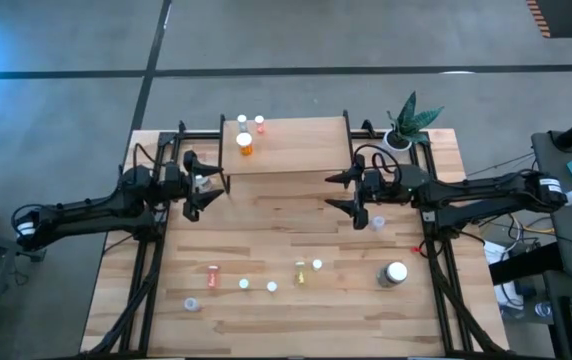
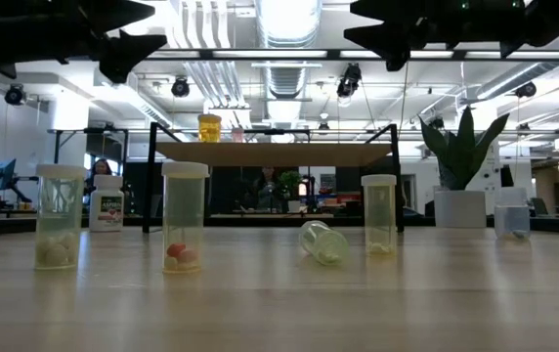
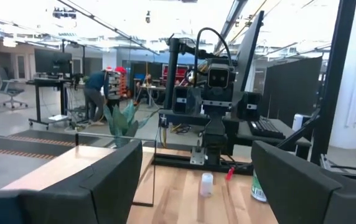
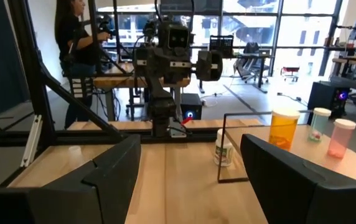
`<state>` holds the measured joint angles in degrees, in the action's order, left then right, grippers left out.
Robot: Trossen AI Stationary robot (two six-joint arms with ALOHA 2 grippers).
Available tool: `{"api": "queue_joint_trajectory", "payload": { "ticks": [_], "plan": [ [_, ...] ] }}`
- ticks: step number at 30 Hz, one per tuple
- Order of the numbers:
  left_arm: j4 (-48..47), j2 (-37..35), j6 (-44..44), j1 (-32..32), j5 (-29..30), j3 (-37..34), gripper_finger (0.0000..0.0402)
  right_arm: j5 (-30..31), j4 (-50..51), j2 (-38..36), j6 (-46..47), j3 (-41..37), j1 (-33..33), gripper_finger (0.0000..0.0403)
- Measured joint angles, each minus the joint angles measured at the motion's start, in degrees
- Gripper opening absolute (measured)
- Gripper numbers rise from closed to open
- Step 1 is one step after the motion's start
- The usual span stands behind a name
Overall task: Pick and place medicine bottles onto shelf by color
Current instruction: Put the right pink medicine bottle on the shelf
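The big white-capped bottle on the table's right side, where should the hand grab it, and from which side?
Probably from above, with the right hand, closing across the round sides of the big bottle just under its cap. It stands upright, cap up, with nothing close beside it.

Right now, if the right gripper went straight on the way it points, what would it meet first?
Probably the left gripper facing it across the table; the right gripper, open, looks high enough to clear the small white bottle, though depth is unclear.
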<state>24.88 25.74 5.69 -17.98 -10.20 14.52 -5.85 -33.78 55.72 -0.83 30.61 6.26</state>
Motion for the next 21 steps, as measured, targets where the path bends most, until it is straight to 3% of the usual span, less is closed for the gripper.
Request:
{"api": "queue_joint_trajectory", "payload": {
  "ticks": [21],
  "plan": [
    [0.13, 0.32, -0.08, 0.0, 0.02, 0.02, 0.0286, -0.13, -2.54, -0.08, -0.02, 0.05, 0.0, 0.0267]
  ]
}}
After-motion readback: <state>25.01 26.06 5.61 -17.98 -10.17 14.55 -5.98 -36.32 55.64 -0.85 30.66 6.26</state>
